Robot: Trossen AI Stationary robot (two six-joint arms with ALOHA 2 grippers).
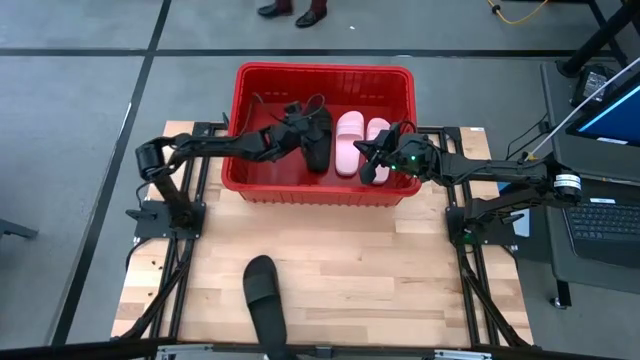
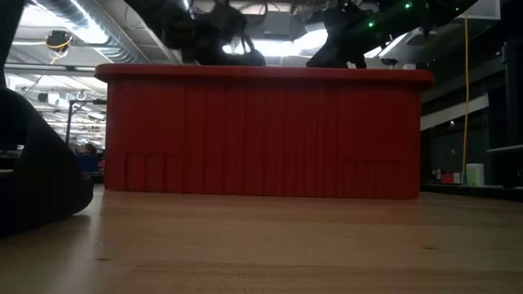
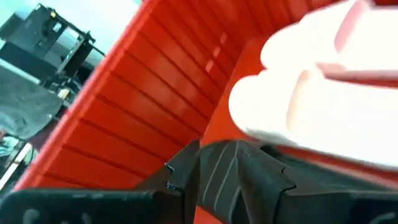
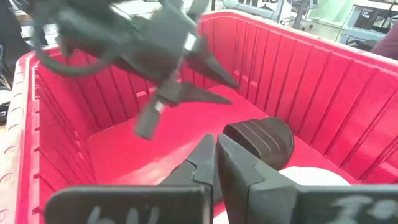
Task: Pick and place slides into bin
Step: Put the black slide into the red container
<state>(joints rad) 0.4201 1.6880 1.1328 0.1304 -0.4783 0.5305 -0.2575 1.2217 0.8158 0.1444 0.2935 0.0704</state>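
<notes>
The red bin (image 1: 325, 75) stands at the table's far middle. In it lie one black slide (image 1: 318, 145) and two pink slides (image 1: 348, 143) side by side on the bin's floor. Another black slide (image 1: 264, 297) rests sole down on the table near the front edge. My left gripper (image 4: 233, 92) hovers over the bin's left half, above the black slide (image 4: 260, 140), open, with nothing between its fingers. My right gripper (image 4: 216, 155) hangs shut over the bin's right half, above the right pink slide (image 1: 378, 135), clear of it.
The bin's high ribbed walls (image 2: 261, 135) enclose both grippers' working space. Bare wooden table (image 1: 400, 280) lies between the bin and the front edge. A laptop (image 1: 610, 215) sits off the table's right side. A person's feet (image 1: 295, 10) show beyond the far edge.
</notes>
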